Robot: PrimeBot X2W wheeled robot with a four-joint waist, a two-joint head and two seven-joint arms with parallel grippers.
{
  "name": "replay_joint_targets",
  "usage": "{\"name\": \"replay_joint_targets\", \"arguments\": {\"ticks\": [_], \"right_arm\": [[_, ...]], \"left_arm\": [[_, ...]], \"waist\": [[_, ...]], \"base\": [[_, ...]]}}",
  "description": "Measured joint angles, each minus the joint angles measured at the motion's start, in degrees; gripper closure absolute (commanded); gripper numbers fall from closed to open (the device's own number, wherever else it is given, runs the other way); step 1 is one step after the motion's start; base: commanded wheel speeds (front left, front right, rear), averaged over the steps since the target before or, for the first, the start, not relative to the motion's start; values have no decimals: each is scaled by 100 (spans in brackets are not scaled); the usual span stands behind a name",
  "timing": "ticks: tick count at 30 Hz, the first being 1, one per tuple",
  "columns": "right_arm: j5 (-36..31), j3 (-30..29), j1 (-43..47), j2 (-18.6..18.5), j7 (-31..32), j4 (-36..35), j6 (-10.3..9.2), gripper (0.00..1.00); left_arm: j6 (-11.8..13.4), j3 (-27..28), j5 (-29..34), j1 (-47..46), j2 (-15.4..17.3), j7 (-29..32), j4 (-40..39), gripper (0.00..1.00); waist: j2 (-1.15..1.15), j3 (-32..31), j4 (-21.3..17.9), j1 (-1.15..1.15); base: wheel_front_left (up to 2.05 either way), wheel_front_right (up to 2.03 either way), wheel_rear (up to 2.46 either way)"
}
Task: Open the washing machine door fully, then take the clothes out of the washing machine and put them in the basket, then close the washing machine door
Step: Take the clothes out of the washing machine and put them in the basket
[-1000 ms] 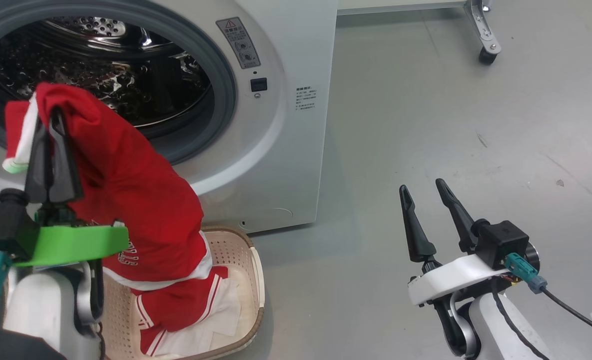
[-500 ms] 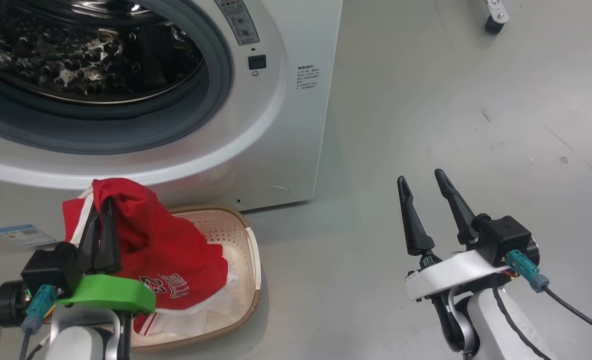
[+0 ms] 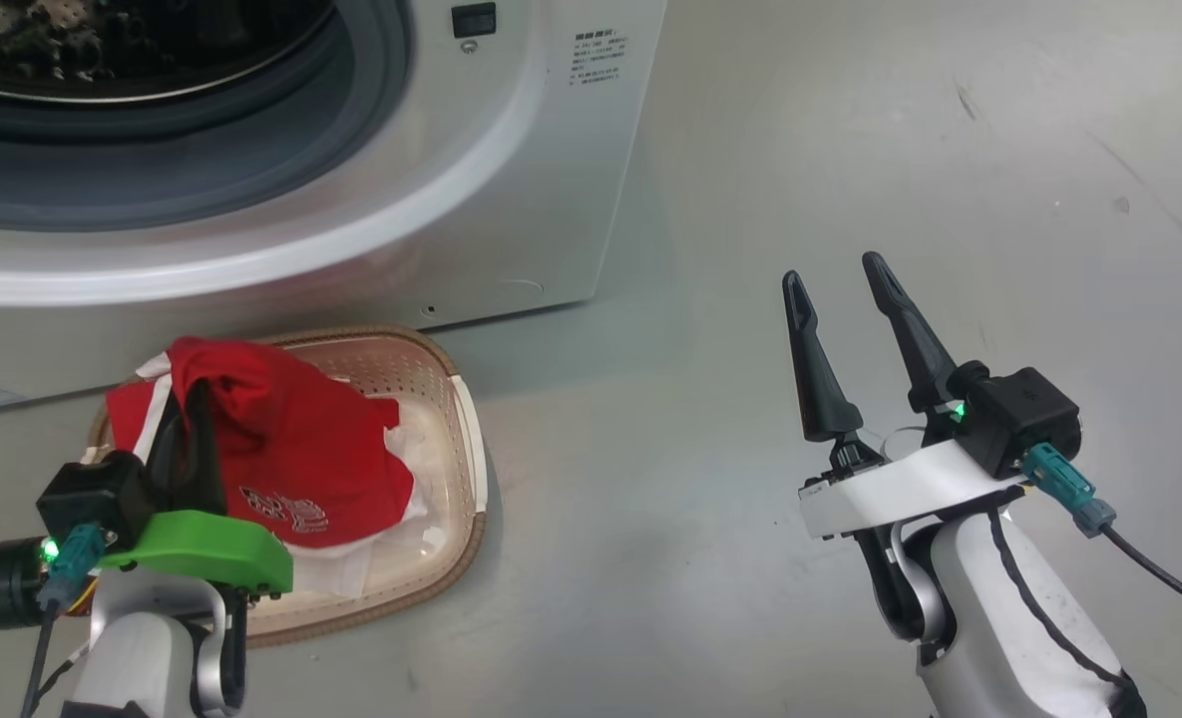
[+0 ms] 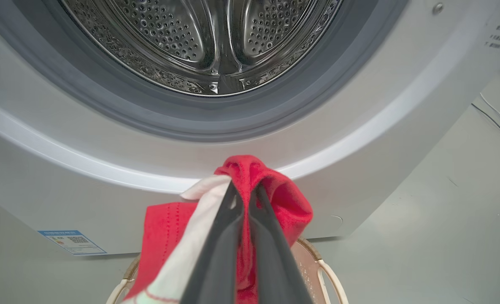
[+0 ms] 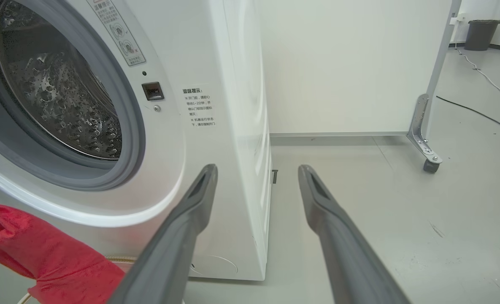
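The white washing machine (image 3: pixel 511 150) stands at the upper left, its steel drum (image 4: pixel 199 42) exposed behind the grey seal. The washing machine door is out of view. On the floor in front of it sits the cream basket (image 3: pixel 461 429), holding red and white clothes (image 3: pixel 291 449). My left gripper (image 3: pixel 187 419) is shut on a bunch of the red clothes (image 4: pixel 275 198) just above the basket (image 4: pixel 325 274), fabric draping down into it. My right gripper (image 3: pixel 830 269) hangs open over bare floor to the right, nothing between its fingers (image 5: pixel 190 215).
Grey floor (image 3: pixel 850 150) stretches right of the machine. A white panel on a wheeled metal frame (image 5: pixel 429 156) stands behind, with a dark bin (image 5: pixel 482 33) and a cable (image 5: pixel 477 112) beyond. A blue label (image 4: pixel 72 241) is stuck low on the machine front.
The head camera has tilted down. My left gripper has brought the red garment from in front of the drum down onto the basket. The right gripper stays open in place.
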Motion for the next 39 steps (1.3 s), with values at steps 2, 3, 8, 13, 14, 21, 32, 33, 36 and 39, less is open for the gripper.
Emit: {"name": "replay_joint_targets", "arguments": {"ticks": [2, 3, 8, 13, 14, 21, 32, 33, 36, 39], "right_arm": [[2, 8, -74, 0, 0, -51, 13, 0], [3, 13, -115, 0, 0, -73, 32, 0], [8, 22, -307, 0, 0, -162, 32, 0], [12, 59, -513, 0, -1, -212, 32, 0], [20, 65, -550, 0, 0, -214, 32, 0], [80, 109, -742, -1, -1, -218, 33, 0], [156, 148, -859, -1, -1, -153, 33, 0], [158, 148, -870, -1, -1, -147, 33, 0], [163, 149, -920, -1, -1, -133, 32, 0], [163, 149, -932, -1, -1, -115, 31, 0]], "left_arm": [[-4, 24, 0, -120, 36, -1, 133, 100], [-11, 37, 0, -168, 47, -1, 215, 100], [-47, 108, -11, -476, 66, -2, 739, 100], [-55, 149, -101, -780, 87, -7, 1274, 100], [-74, 152, -103, -853, 87, -7, 1401, 100], [-96, 158, -164, -1152, 84, 78, 2209, 100], [-90, 307, -290, -1442, 119, 385, 3300, 100], [-90, 323, -300, -1449, 126, 416, 3375, 100], [-90, 332, -307, -1491, 135, 442, 3546, 100], [-90, 332, -311, -1582, 136, 461, 3683, 100]], "waist": [[0, 158, -34, 0], [0, 239, -52, 0], [0, 645, -129, 0], [0, 1021, -196, 0], [0, 1091, -210, 0], [0, 1472, -298, 0], [0, 1664, -388, 0], [0, 1665, -390, 0], [0, 1665, -391, 0], [0, 1660, -385, 0]], "base": [[0, 0, 0], [0, 0, 0], [0, 0, 0], [0, 0, 0], [0, 0, 0], [0, 0, 0], [0, 0, 0], [0, 0, 0], [0, 0, 0], [0, 0, 0]]}}
